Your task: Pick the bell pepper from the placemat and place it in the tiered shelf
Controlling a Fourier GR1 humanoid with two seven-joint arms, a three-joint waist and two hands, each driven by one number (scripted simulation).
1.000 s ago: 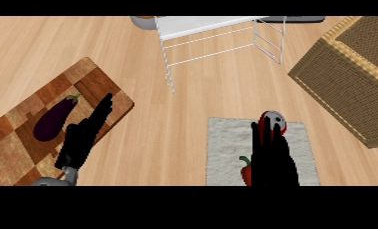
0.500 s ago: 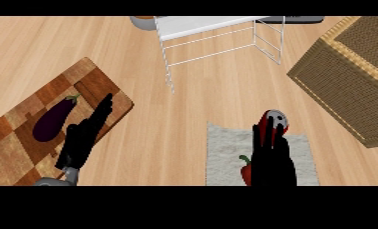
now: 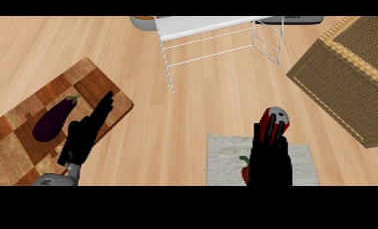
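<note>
Head view, left to right: an eggplant (image 3: 53,121) lies on a wooden cutting board (image 3: 33,145), and the left hand (image 3: 83,135) rests over the board's near right edge, fingers straight, holding nothing. Far back stands the white tiered shelf (image 3: 214,40). Near right, the right hand (image 3: 267,148) curls over a red can (image 3: 245,171), mostly hiding it, above the grey placemat (image 3: 221,155). A wicker basket (image 3: 343,75) sits far right on the tabletop (image 3: 207,108). The bell pepper is not yet grasped; lifting, carrying and placing remain.
</note>
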